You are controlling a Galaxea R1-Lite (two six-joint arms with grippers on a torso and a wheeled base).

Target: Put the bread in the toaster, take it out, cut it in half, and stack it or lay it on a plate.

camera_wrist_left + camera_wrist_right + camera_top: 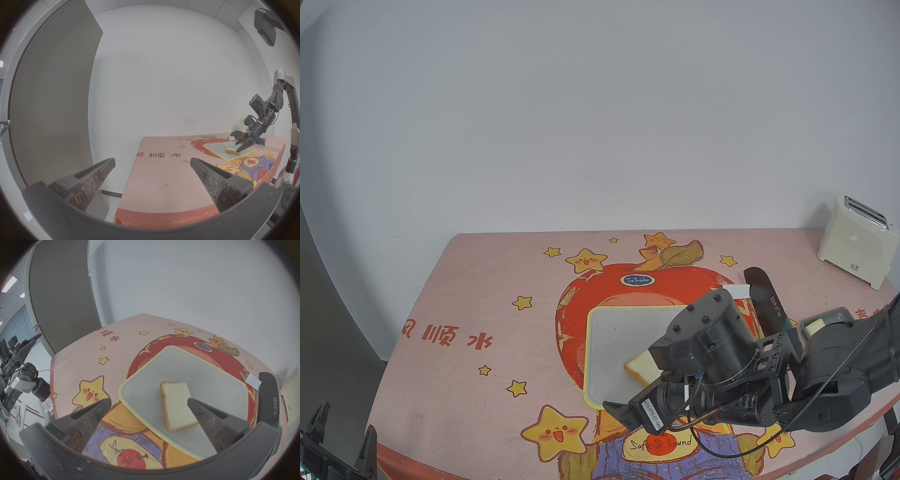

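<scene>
Bread slice (176, 408) flat on cutting board (206, 374)

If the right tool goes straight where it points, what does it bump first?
Probably the bread slice on the grey board: the open right tool points down at it. Depth is unclear.

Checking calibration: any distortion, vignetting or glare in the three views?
Head view: table edges curve, even light, no glare. Left wrist view: heavy fisheye, dark corners. Right wrist view: same, bread evenly lit.
</scene>
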